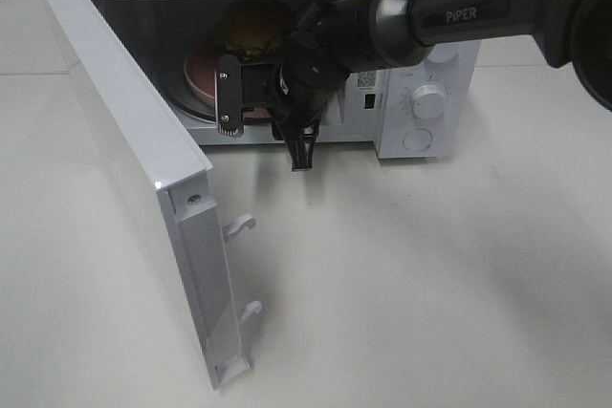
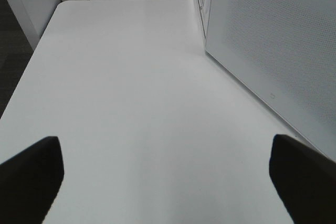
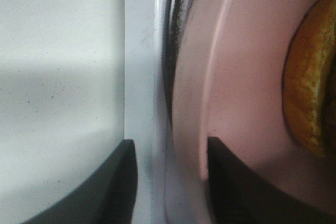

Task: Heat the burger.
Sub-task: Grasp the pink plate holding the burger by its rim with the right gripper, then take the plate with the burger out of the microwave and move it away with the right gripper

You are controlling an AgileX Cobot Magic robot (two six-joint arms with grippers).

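The burger (image 1: 251, 31) sits on a round pink plate (image 1: 201, 78) inside the open white microwave (image 1: 435, 64). My right gripper (image 1: 263, 121) is at the microwave's mouth, turned on its side, jaws open. In the right wrist view its two dark fingers (image 3: 121, 182) stand on either side of the microwave's front sill and the plate's rim (image 3: 210, 103), with the burger's bun (image 3: 310, 87) further in on the plate. I cannot tell whether the fingers touch the plate. My left gripper (image 2: 168, 182) is open and empty above the bare table.
The microwave door (image 1: 134, 140) is swung wide open toward the front left, with two white latch hooks (image 1: 241, 225) on its edge. The door's outer face (image 2: 273, 40) stands beside my left gripper. The control knob (image 1: 428, 100) is on the microwave's right panel.
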